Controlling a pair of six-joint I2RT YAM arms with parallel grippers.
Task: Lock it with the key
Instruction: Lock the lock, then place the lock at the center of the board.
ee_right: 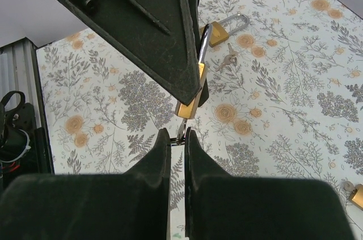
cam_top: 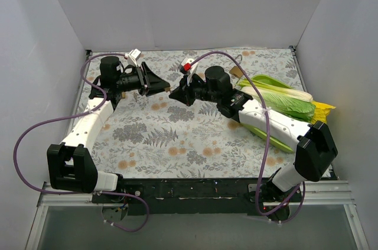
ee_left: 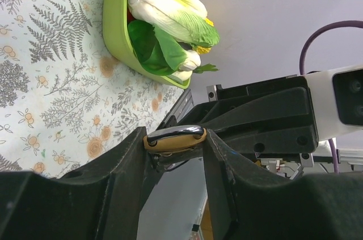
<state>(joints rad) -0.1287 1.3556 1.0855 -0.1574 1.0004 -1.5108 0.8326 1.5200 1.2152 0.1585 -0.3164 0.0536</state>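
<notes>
**Above the fern-printed table (cam_top: 177,143): locking is done**

One green plastic tray (ee_left: 112,24) of leafy vegetables (ee_left: 170,16) lies aside. The left gripper (ee_left: 174,144) has its jaws closed on one brass padlock (ee_right: 188,106) in the air. The right gripper (ee_right: 177,138) has its jaws pinched on one small silver key (ee_right: 180,131) at the keyhole. Drawing the key out, I judge, remains to do. A second brass padlock (ee_right: 218,31) and loose keys (ee_right: 228,58) lie below.
</notes>
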